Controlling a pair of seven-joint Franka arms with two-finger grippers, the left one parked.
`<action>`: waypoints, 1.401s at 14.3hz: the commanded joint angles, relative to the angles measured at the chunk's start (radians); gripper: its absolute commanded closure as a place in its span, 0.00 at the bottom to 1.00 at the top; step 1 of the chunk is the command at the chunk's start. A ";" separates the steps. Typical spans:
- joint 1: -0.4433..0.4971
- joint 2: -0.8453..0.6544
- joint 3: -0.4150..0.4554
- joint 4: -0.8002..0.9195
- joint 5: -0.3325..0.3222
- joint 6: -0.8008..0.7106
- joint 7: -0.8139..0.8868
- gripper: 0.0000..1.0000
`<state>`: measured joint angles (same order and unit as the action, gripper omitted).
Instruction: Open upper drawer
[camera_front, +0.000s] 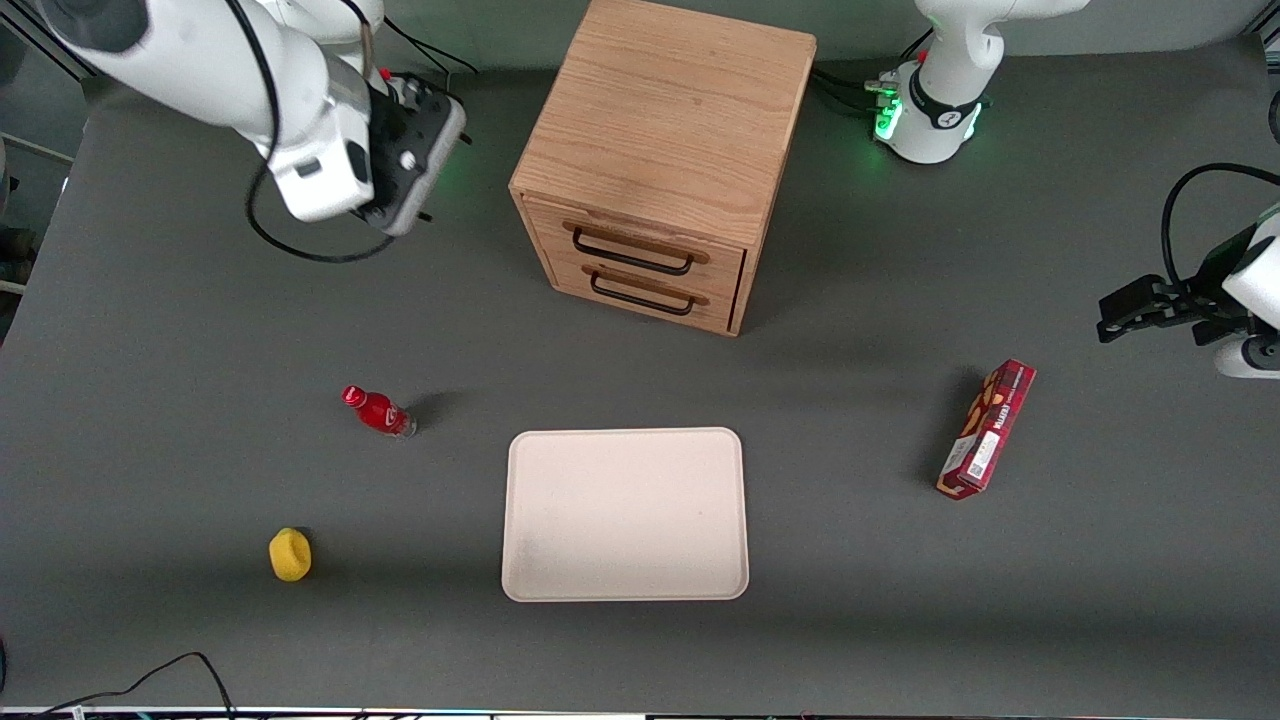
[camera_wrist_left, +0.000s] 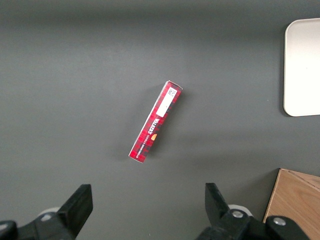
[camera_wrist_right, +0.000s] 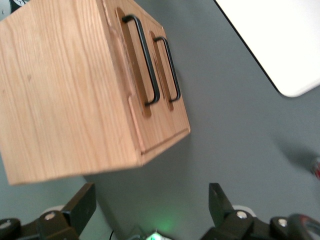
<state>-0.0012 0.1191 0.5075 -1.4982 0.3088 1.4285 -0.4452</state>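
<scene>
The wooden cabinet stands on the grey table. Its upper drawer is shut, with a thin black wire handle; the matching bottom drawer below it is shut too. My gripper hangs above the table beside the cabinet, toward the working arm's end, well apart from it. In the right wrist view the gripper is open and empty, and the upper drawer's handle and the bottom drawer's handle show on the cabinet's front.
A beige tray lies in front of the cabinet, nearer the front camera. A red bottle and a yellow object lie toward the working arm's end. A red box stands toward the parked arm's end.
</scene>
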 joint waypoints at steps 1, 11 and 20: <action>-0.003 0.117 0.028 0.032 0.024 0.064 0.013 0.00; 0.047 0.235 0.128 -0.094 -0.056 0.409 0.177 0.00; 0.072 0.295 0.196 -0.155 -0.152 0.530 0.267 0.00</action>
<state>0.0719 0.4082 0.6880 -1.6320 0.1742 1.9182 -0.2037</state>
